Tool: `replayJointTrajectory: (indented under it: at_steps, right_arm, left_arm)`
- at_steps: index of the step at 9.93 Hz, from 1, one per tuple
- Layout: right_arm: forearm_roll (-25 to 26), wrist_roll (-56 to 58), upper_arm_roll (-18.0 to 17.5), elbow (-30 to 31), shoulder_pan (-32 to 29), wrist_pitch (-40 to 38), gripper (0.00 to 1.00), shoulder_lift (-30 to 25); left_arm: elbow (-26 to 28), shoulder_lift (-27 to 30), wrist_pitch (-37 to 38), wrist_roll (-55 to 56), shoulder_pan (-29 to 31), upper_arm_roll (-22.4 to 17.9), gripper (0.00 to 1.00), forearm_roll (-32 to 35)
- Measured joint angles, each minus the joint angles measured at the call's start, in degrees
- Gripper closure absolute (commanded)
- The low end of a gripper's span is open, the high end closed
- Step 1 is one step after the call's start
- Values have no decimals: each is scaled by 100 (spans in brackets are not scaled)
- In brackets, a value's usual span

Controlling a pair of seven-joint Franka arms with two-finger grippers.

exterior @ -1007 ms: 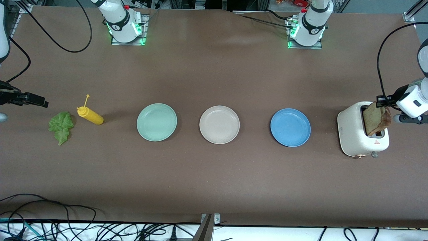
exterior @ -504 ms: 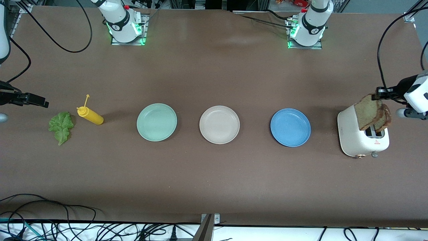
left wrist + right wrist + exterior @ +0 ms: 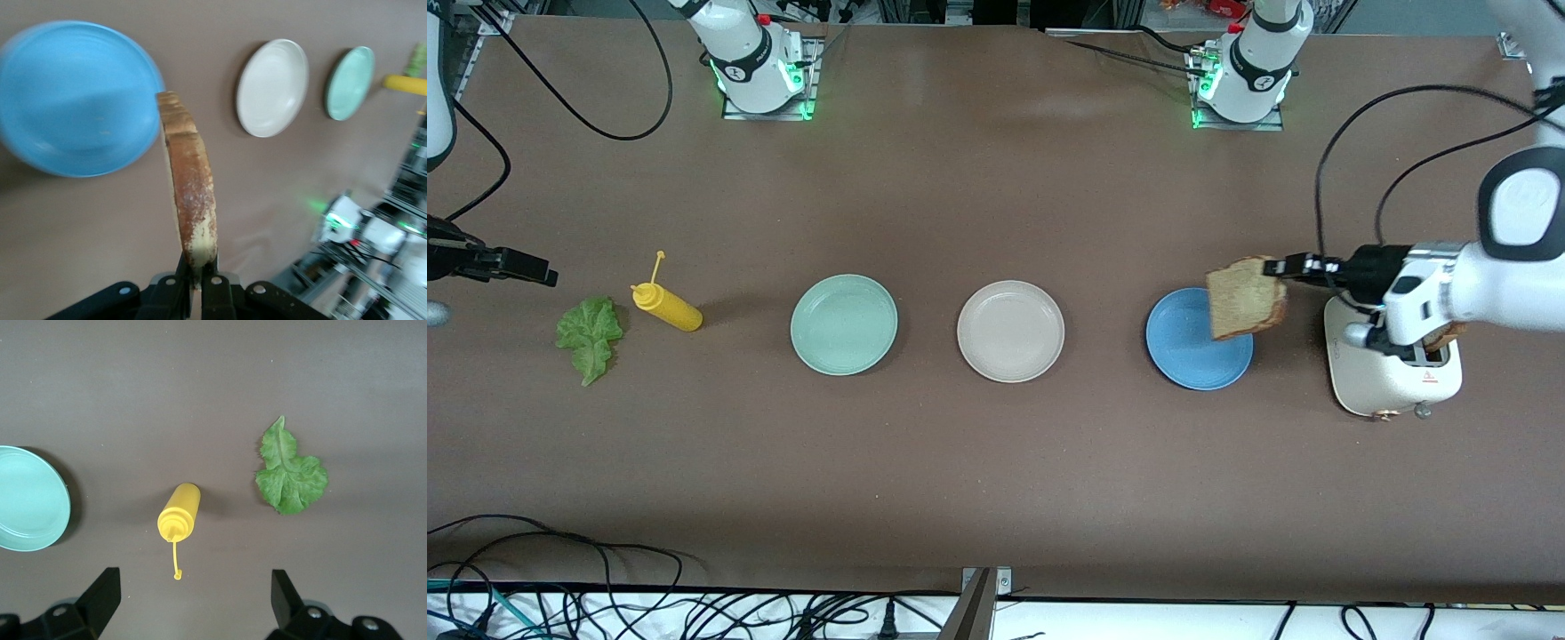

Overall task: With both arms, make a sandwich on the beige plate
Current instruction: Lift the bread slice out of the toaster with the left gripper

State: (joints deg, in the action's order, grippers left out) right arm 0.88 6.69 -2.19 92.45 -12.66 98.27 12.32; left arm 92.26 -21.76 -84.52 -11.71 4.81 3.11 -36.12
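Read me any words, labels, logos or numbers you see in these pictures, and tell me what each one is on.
Toaster: a small red triangle sign with a line of print under it, too small to read.
Arm bases: a round dark emblem on each, not readable.
Plates, yellow bottle, bread: no text.

Plates: the beige plate (image 3: 1010,332) sat in the middle of a row, the mint plate (image 3: 844,324) toward the right arm's end, the blue plate (image 3: 1199,339) toward the left arm's end.
Toaster (image 3: 1392,360): beside the blue plate, at the left arm's end; a slice probably stood in it.
Bread slice (image 3: 1246,298): in the air over the blue plate's rim.
Bottle (image 3: 665,305): lying between the mint plate and the lettuce leaf (image 3: 590,336).
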Motion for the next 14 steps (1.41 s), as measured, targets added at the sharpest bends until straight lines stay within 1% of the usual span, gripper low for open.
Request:
replayJointTrajectory:
  at_steps: [1, 3, 5, 7, 8, 12, 13, 14]
  right_arm:
    - [0, 0, 0, 0, 0, 0, 0, 4]
    - [0, 0, 1, -1, 0, 0, 0, 6]
    - [-1, 0, 1, -4, 0, 0, 0, 8]
    - [-1, -1, 1, -3, 0, 0, 0, 9]
    - [-1, -1, 1, -4, 1, 0, 0, 9]
    - [-1, -1, 1, -4, 0, 0, 0, 9]
    - [-1, -1, 1, -4, 0, 0, 0, 9]
    - [-1, -1, 1, -4, 0, 0, 0, 9]
  left_arm:
    - [-27, -166, -172, -1, -78, 100, 100, -251]
    - [-64, -346, -825, -1, -441, 148, 100, -618]
    - [-68, -592, -1563, 8, -901, 155, 100, -825]
    - [-70, -763, -2063, 22, -1192, 159, 100, -914]
    - [-71, -815, -2163, 98, -1270, 158, 100, -1039]
    - [-63, -1007, -2224, 242, -1247, 118, 100, -2174]
    - [-61, -1040, -2224, 242, -1242, 106, 100, -2394]
    - [-61, -1055, -2226, 241, -1241, 103, 100, -2462]
